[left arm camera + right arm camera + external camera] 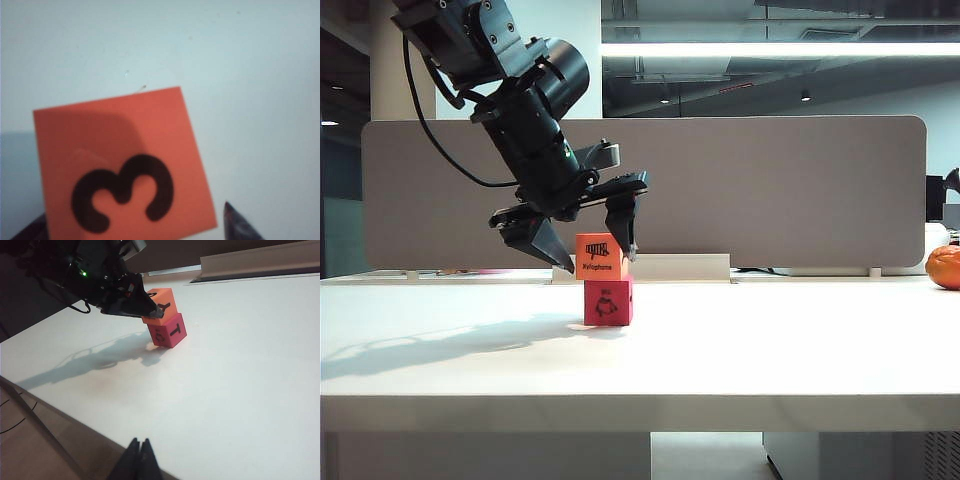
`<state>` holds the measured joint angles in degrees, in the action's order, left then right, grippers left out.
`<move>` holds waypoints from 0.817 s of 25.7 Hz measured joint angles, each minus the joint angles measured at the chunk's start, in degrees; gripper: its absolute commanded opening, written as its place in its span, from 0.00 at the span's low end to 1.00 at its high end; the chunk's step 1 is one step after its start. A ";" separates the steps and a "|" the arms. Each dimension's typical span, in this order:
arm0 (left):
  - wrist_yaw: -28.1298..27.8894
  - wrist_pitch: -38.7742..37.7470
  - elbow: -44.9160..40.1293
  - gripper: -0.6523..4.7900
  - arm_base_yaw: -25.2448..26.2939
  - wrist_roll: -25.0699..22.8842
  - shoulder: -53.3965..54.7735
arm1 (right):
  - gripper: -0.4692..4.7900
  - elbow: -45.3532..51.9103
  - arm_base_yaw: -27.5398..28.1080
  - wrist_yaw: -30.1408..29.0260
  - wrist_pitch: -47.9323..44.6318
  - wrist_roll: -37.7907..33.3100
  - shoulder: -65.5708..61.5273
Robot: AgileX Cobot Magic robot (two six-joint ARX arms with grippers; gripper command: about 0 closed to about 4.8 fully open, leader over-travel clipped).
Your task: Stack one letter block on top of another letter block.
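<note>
Right end effector [139,450] closed; left end effector [600,255] spread, tilted.

A white table [800,350] backed by a grey partition [770,190], with an orange fruit [944,267] at its far edge

Left hand [597,258] astride stacked blocks [606,281]

Exterior view: low, about table-edge height, facing level across the white table [740,350] toward a grey partition [770,180]; left gripper [595,242] straddles the orange block [601,256] atop the pink-red block [608,301], mid-distance.

Left wrist view: looks straight down, very close (orange block [125,170] fills much of it), one fingertip [237,222] on each side of it.

Right wrist view: high and well back, above the right gripper [140,460], looking obliquely down at the same stack [165,322].
</note>
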<state>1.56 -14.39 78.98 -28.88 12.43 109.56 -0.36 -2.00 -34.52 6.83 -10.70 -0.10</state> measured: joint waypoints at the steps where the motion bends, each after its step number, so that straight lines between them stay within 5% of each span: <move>1: -0.02 -0.09 0.00 0.86 0.00 -0.15 0.00 | 0.09 0.00 0.00 0.00 0.00 0.00 0.00; 13: -0.02 -16.39 7.17 0.86 0.02 -2.58 -1.77 | 0.09 0.00 0.00 0.22 0.02 0.00 0.00; 16: -0.02 -20.13 10.99 0.79 0.02 -2.62 -5.31 | 0.09 0.00 0.00 13.62 0.00 0.07 0.00; 21: -0.02 -18.34 11.93 0.42 0.02 -2.73 -10.43 | 0.09 0.00 0.02 31.23 -0.02 0.48 0.00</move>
<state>1.54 -32.73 90.91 -28.86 9.69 99.13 -0.36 -1.98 -3.29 6.81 -10.22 -0.10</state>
